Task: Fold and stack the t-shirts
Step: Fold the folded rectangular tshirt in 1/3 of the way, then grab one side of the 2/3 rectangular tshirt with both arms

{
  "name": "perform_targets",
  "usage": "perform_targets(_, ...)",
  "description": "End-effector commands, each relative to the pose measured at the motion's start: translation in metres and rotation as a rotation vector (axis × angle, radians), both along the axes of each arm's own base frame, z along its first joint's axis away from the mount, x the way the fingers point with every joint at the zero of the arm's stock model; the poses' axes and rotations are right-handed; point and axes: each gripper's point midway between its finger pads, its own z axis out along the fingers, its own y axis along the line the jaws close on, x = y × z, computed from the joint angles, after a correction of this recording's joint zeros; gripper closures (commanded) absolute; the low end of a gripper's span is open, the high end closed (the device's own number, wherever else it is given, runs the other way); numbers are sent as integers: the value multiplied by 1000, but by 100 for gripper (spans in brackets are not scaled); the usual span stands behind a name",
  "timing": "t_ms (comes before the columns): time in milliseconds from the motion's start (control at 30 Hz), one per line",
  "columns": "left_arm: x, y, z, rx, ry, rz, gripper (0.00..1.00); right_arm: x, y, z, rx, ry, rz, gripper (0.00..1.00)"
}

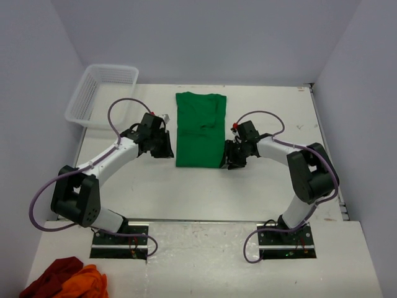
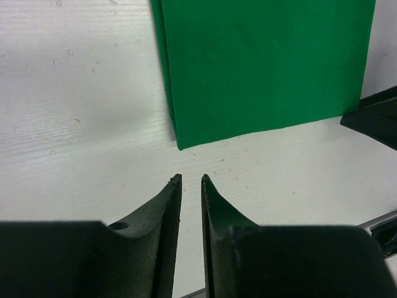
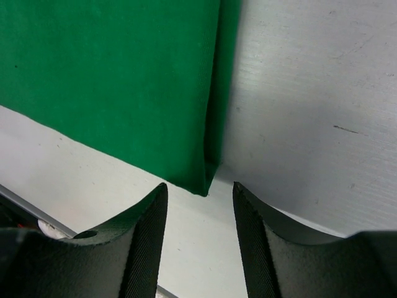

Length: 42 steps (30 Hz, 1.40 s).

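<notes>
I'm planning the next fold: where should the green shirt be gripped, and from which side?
Probably the shirt at its two near corners, one per gripper, coming in low from the near edge. It lies flat as a long strip, each corner on bare table just ahead of the nearly closed left gripper and partly open right gripper.

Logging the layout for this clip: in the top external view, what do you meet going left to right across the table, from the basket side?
white basket → left pincer → green t-shirt → right pincer
</notes>
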Motion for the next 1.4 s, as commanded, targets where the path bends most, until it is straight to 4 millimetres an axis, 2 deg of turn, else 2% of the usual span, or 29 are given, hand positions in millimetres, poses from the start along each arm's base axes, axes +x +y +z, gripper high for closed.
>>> perform_targets(0,6,-1,17,-30,-67,21,80,18,4,0,-18,-35,-19,53)
perform_targets(133,4,3,18,-8,-68,26,78,20,4,-1,-13,-37,-28,62)
perform_targets(267,-4,10,9,11,-53,45,76,20,6,-2,-2,-49,-26,77)
perform_targets(367,-5,13,4,5,-62,73,64,18,7,-4,4,-40,-25,83)
perform_targets(400,-9,14,-3,8,-46,79,61,20,8,-3,8,-47,-26,88)
perform_targets(467,-11,12,-9,2,-31,73,61,19,8,-4,9,-44,-18,93)
perform_targets(500,-15,11,-14,-7,-15,65,61,19,8,-7,5,-36,-19,99)
perform_targets(667,-17,4,-31,-31,22,42,60,18,10,-8,15,-33,-15,100)
perform_targets(800,-15,-6,-37,-69,41,22,60,17,10,-7,12,-32,-13,100)
perform_targets(1033,-3,-12,-56,-57,78,19,60,15,10,-7,11,-33,-8,100)
perform_targets(1233,8,-20,-63,-65,90,12,59,15,11,-8,13,-29,-3,100)
perform_targets(1367,15,-24,-59,-79,78,7,59,14,11,-9,14,-24,0,100)
